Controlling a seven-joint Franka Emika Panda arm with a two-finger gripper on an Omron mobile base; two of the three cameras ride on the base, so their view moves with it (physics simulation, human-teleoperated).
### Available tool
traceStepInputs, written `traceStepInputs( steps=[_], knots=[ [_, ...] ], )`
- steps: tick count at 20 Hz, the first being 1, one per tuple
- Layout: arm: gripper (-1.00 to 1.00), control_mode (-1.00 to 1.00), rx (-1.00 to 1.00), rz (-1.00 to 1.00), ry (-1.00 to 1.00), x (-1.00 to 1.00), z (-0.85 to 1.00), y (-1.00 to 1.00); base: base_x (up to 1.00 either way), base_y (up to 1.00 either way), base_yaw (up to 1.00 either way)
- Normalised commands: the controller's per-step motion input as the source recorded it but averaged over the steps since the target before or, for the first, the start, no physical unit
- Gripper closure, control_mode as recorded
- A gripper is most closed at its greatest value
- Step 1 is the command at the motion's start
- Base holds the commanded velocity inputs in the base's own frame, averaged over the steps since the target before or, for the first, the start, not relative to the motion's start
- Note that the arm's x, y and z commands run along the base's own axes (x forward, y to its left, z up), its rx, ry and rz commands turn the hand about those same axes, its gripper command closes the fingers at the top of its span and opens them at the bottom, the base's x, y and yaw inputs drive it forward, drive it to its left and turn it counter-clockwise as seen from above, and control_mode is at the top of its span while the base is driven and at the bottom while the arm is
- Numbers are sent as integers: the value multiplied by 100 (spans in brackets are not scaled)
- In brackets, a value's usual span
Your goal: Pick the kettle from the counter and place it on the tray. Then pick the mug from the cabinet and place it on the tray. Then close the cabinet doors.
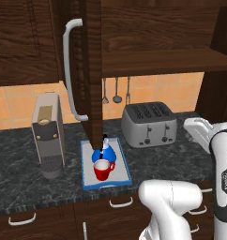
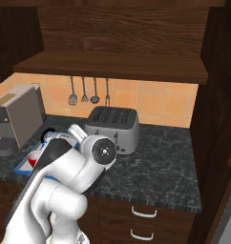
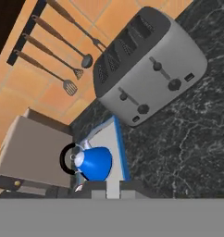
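Note:
The blue kettle (image 1: 104, 153) stands on the blue-rimmed grey tray (image 1: 87, 174), and the red mug (image 1: 102, 169) stands just in front of it, touching or nearly so. In the hand view the kettle (image 3: 95, 163) sits on the tray (image 3: 107, 139) just above my gripper (image 3: 113, 190). The fingertips (image 3: 93, 188) are close together with nothing between them. The left cabinet door (image 1: 92, 70) stands open, edge-on above the tray, with its silver handle (image 1: 71, 70) facing left. The right door (image 2: 217, 119) is open too. The cabinet shelf (image 2: 112, 64) is bare. My arm hides most of the tray in the right base view, but the mug (image 2: 34, 160) shows.
A silver toaster (image 1: 149, 124) stands right of the tray on the black counter (image 1: 171, 159). A grey coffee machine (image 1: 49, 136) stands to the tray's left. Utensils (image 2: 84, 93) hang on the tiled wall. Drawers (image 2: 143, 212) lie below the counter.

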Motion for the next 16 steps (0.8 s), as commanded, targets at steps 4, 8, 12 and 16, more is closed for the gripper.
traceStepInputs(
  steps=[4, 8, 12, 16],
  knots=[
    [100, -100, 7, -13, 0, -3, 28, -52, 0, 0, 0],
    [100, -100, 7, -11, 0, -4, 14, -58, 0, 0, 0],
    [100, -100, 7, -11, 0, -8, 1, -59, 0, 0, 0],
    [100, -100, 6, -9, -1, -35, 24, -75, 0, 0, 0]
  ],
)
